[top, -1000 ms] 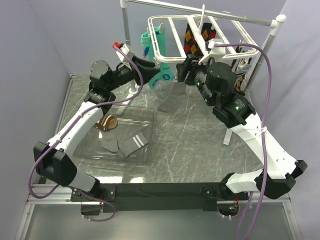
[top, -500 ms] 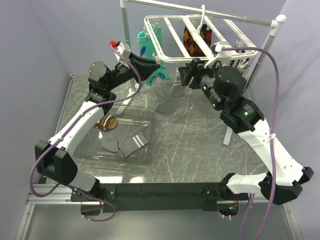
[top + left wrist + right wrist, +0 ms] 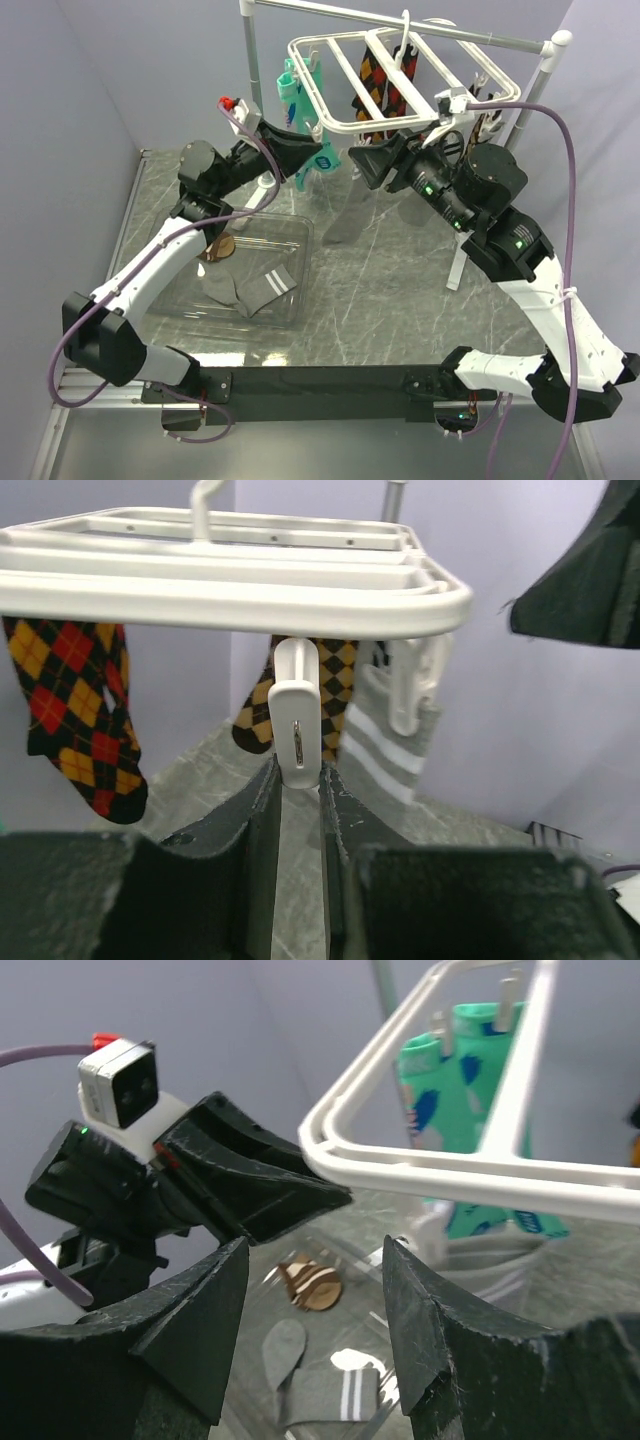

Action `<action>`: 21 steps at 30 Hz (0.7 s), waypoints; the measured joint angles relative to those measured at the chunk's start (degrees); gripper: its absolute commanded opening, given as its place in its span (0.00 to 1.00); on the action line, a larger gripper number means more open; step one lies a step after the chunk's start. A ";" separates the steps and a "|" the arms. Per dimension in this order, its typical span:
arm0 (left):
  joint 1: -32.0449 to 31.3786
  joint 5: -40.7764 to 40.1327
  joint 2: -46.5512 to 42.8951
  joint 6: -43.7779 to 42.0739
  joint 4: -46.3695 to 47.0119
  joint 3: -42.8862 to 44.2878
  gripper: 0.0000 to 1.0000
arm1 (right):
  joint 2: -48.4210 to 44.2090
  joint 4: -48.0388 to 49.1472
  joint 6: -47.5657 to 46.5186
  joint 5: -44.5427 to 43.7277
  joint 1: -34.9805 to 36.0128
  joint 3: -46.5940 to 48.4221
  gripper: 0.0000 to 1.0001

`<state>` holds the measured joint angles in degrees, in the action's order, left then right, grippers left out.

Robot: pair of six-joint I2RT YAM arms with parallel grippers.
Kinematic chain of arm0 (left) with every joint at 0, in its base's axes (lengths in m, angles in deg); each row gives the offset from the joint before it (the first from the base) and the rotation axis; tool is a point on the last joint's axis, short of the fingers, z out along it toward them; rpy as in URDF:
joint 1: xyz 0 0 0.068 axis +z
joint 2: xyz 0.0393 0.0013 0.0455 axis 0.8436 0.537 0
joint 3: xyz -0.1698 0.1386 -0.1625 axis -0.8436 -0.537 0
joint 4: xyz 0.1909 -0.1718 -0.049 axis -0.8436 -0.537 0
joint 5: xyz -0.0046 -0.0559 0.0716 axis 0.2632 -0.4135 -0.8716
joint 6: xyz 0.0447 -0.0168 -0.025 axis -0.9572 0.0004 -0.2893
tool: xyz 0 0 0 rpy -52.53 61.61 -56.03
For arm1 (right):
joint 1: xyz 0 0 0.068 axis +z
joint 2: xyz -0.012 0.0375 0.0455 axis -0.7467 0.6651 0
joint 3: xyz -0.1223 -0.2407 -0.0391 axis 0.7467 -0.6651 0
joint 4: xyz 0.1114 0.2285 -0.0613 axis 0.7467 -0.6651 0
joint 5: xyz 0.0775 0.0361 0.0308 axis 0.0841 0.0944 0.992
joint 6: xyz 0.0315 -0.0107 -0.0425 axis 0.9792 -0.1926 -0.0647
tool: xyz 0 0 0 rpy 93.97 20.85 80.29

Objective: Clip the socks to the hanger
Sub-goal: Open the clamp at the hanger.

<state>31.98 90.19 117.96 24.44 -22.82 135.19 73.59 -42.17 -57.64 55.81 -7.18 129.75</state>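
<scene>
The white hanger hangs from the rail, roughly level. One grey sock with white stripes hangs from a clip at its near edge; it also shows in the left wrist view. My left gripper is shut on a neighbouring white clip under the hanger's front bar. My right gripper is open and empty, just right of the hung sock, below the hanger rim. A second grey sock lies in the clear bin, and shows in the right wrist view.
Dark argyle socks and teal socks hang on the hanger. The clear bin at left also holds a brown striped sock. The metal rail stand has white poles at back left and right.
The hanger has stayed roughly level. My right gripper has turned a little and stands open. My left gripper has stayed at the hanger's near edge.
</scene>
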 measured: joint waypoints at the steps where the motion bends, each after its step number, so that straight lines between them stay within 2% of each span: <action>1: -0.63 -0.35 -0.50 -0.04 -0.15 -0.28 0.17 | 0.22 0.22 0.00 1.09 0.26 0.00 0.63; 8: -3.74 -1.60 -2.51 -0.09 -2.08 -0.50 0.17 | 4.22 0.42 -0.92 2.67 4.37 1.66 0.63; 21: -5.18 -1.81 -3.13 -1.55 -6.29 -0.68 0.17 | 9.79 -1.57 -4.00 -12.74 11.04 7.10 0.64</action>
<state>26.80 88.38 114.83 22.89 -29.11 134.51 83.38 -43.75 -61.64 43.07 3.85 136.85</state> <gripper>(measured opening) 0.227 0.637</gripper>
